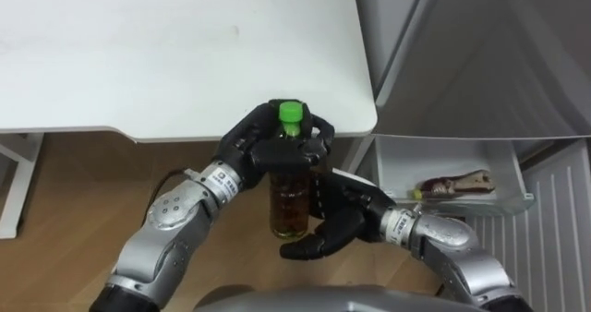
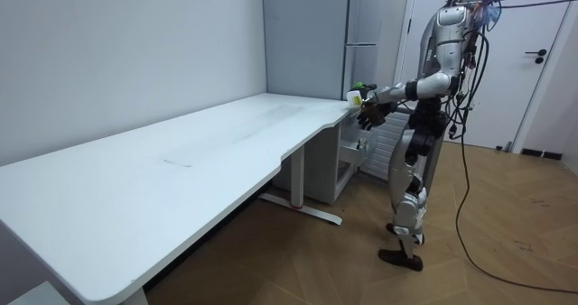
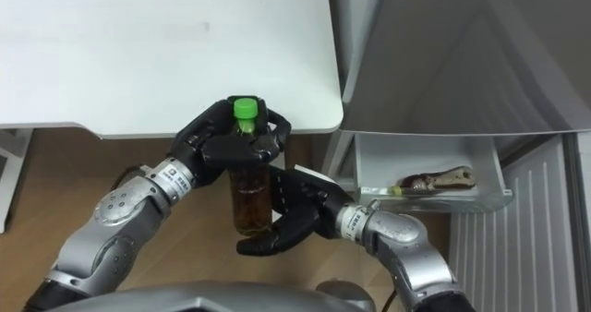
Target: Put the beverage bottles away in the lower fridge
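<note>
Fingers of the left hand (image 1: 268,152) are curled round the neck of the drink bottle (image 1: 291,206), just under its green cap (image 1: 291,112), holding it upright in the air off the corner of the white surface (image 1: 138,54). The right hand (image 1: 337,224) lies spread and relaxed beside the bottle's lower part, perhaps touching it; contact is hard to judge. The carry step looks in hand. To the right the fridge (image 1: 462,44) stands open, its pulled-out lower drawer holding one lying bottle (image 1: 452,185). Next, the right hand must close round the bottle and take it over from the left.
</note>
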{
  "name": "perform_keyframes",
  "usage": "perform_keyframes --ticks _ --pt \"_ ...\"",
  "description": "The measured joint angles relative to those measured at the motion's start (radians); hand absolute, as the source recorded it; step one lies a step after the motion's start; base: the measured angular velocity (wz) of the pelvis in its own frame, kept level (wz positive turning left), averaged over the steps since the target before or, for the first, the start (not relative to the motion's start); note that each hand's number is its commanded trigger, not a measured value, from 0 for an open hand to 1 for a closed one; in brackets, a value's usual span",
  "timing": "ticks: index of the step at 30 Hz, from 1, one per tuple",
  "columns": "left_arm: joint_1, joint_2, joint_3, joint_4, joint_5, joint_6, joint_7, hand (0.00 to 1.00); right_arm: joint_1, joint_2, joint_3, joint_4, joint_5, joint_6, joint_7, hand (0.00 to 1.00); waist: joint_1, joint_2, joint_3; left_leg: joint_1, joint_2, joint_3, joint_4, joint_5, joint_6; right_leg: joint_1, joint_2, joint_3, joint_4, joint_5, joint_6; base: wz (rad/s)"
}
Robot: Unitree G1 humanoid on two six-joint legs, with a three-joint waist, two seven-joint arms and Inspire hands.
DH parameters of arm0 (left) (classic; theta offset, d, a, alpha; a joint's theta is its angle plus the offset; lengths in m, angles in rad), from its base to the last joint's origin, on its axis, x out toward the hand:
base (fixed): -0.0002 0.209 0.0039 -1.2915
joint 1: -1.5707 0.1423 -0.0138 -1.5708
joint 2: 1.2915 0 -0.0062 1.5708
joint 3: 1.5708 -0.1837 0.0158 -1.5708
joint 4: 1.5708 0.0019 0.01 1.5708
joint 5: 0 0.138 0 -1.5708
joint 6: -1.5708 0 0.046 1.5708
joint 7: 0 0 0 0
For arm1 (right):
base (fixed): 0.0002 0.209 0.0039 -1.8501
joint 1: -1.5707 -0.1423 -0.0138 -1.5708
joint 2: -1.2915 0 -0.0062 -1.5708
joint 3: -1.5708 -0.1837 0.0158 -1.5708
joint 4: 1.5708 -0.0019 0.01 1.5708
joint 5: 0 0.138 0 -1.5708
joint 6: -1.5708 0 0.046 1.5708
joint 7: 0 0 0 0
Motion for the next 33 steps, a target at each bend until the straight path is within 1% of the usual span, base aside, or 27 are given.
perform_keyframes --ticks 1,2,3,4,10,13,15,18,19,24,25,26,31,33 --pt "0.000 0.000 -0.002 0.000 0.001 0.000 0.000 1.00 0.000 0.000 0.001 0.000 0.000 0.000 0.000 0.00 0.000 0.000 0.0000 -0.001 0.000 0.000 -0.001 0.000 0.000 0.000 0.000 0.000 0.000 0.000 0.000 0.00" --pt "0.000 0.003 -0.006 0.000 0.001 0.000 0.000 1.00 0.000 -0.001 0.002 0.000 0.002 0.001 0.000 0.26 0.000 0.000 0.0000 -0.001 0.000 0.000 -0.002 0.000 0.000 0.001 0.000 -0.001 0.000 0.000 0.000 0.00" --pt "0.000 0.006 -0.013 0.000 0.001 0.000 0.000 1.00 0.000 -0.001 0.002 0.000 0.007 0.001 0.000 0.90 -0.001 0.000 0.0003 -0.002 0.000 0.000 -0.003 0.000 0.000 0.001 0.000 -0.003 0.000 0.000 0.000 0.00" --pt "0.000 0.009 -0.020 0.000 0.001 0.000 0.000 1.00 0.000 -0.001 0.003 0.000 0.014 0.001 0.000 1.00 -0.001 0.001 0.0006 -0.003 0.000 0.000 -0.003 0.000 0.000 0.001 0.000 -0.005 0.000 0.000 0.000 0.00" --pt "0.000 0.013 -0.044 0.000 0.002 -0.001 -0.001 1.00 0.000 -0.009 0.011 0.000 0.047 0.022 -0.018 1.00 0.000 0.001 0.0007 -0.003 0.000 0.000 -0.008 0.000 0.000 -0.002 0.001 0.000 0.000 0.000 0.000 0.00" --pt "-0.001 0.012 -0.050 0.000 0.001 -0.002 -0.004 1.00 -0.002 -0.011 0.015 0.000 0.047 0.022 -0.034 1.00 0.001 -0.001 -0.0007 -0.006 0.000 0.001 -0.008 0.000 0.000 -0.007 0.001 0.000 0.000 0.000 0.000 0.00" --pt "-0.001 0.014 -0.061 0.000 -0.002 -0.001 -0.011 1.00 -0.013 -0.027 0.040 0.000 0.047 0.020 -0.044 1.00 0.000 -0.004 -0.0020 -0.015 0.000 0.000 0.005 0.000 0.000 -0.015 0.000 -0.005 0.001 0.000 0.000 0.00" --pt "-0.007 0.013 -0.082 0.000 -0.003 -0.004 -0.013 1.00 -0.024 -0.038 0.056 0.000 0.047 0.021 -0.057 1.00 0.000 -0.005 -0.0022 -0.017 0.000 0.000 0.007 0.000 0.000 -0.017 -0.001 -0.010 0.001 0.000 0.000 0.01" --pt "-0.007 0.014 -0.090 0.000 -0.002 -0.012 -0.017 1.00 -0.028 -0.039 0.063 0.000 0.047 0.021 -0.056 1.00 0.000 -0.007 -0.0017 -0.018 0.000 0.000 0.006 0.000 0.000 -0.017 -0.002 -0.013 0.001 0.000 0.000 0.00" --pt "-0.007 0.016 -0.098 0.000 -0.011 -0.012 -0.019 1.00 -0.032 -0.040 0.073 0.000 0.047 0.018 -0.057 1.00 0.003 -0.012 0.0002 -0.021 0.000 -0.001 0.000 0.000 0.000 -0.017 -0.001 -0.013 0.000 0.000 0.000 0.00" --pt "-0.007 0.016 -0.097 0.000 -0.013 -0.012 -0.019 0.16 -0.033 -0.040 0.077 0.000 0.047 0.018 -0.057 1.00 0.004 -0.014 0.0006 -0.022 0.000 -0.001 0.001 0.000 0.000 -0.017 -0.001 -0.013 0.000 0.000 0.000 0.00" --pt "-0.007 0.015 -0.097 0.000 -0.014 -0.012 -0.019 0.00 -0.033 -0.039 0.078 0.000 0.048 0.018 -0.058 1.00 0.005 -0.014 0.0010 -0.022 0.000 -0.001 0.001 0.000 0.000 -0.017 -0.001 -0.013 0.000 0.000 0.000 0.00" --pt "-0.007 0.012 -0.097 0.000 -0.036 -0.015 -0.021 0.00 -0.032 -0.041 0.079 0.000 0.080 0.020 -0.068 1.00 0.013 -0.015 0.0014 -0.022 0.000 -0.001 0.001 0.000 0.000 -0.017 -0.001 -0.012 0.000 0.000 0.000 0.00" --pt "-0.007 0.013 -0.095 0.000 -0.037 -0.022 -0.022 0.00 -0.032 -0.040 0.080 0.000 0.093 0.020 -0.066 1.00 0.018 -0.015 0.0015 -0.021 0.000 -0.001 -0.001 0.000 0.000 -0.016 0.000 -0.011 0.000 0.000 0.000 0.00"
